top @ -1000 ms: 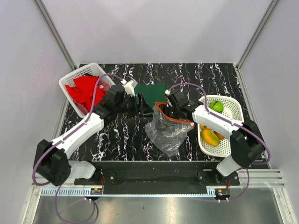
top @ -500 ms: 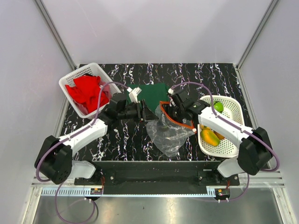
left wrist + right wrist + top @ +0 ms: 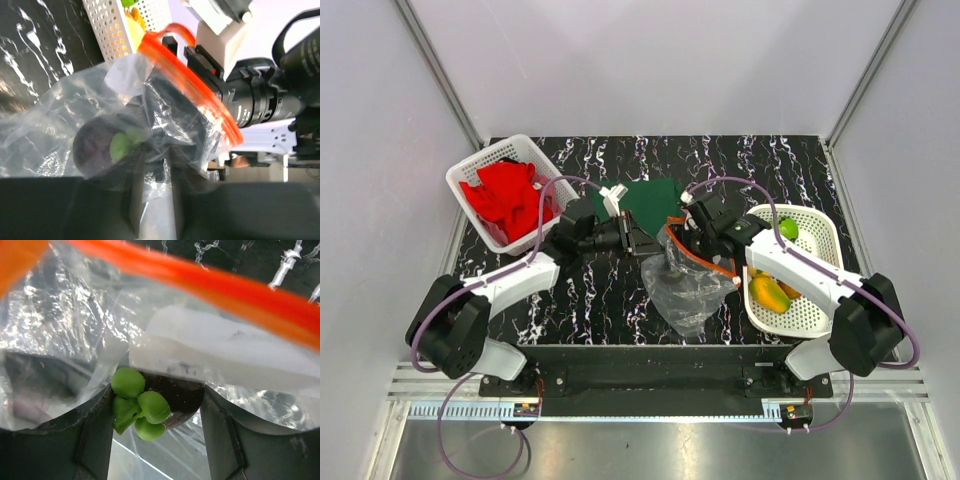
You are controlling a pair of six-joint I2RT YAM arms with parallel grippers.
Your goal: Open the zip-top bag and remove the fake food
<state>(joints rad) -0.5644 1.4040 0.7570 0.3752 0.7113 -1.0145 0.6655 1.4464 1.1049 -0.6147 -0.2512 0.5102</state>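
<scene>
The clear zip-top bag (image 3: 688,296) lies mid-table, its orange-red zip strip (image 3: 708,264) lifted and gaping. My left gripper (image 3: 654,244) reaches in from the left, and in the left wrist view it (image 3: 158,172) is shut on a fold of the bag's plastic (image 3: 60,115). My right gripper (image 3: 682,262) is down in the bag's mouth. In the right wrist view it (image 3: 155,415) is shut on a dark purple round fake fruit (image 3: 177,395) with green leaves (image 3: 140,405). That fruit (image 3: 95,147) also shows through the plastic.
A white basket (image 3: 823,226) at the right holds a green fruit (image 3: 782,228) and a yellow-orange one (image 3: 770,293). A second white basket (image 3: 470,170) at the back left holds a red cloth (image 3: 505,195). A dark green cloth (image 3: 645,200) lies flat behind the bag.
My left arm has swung right to the bag and its jaws have narrowed onto the plastic. The right gripper rose slightly and stayed in the bag's mouth.
</scene>
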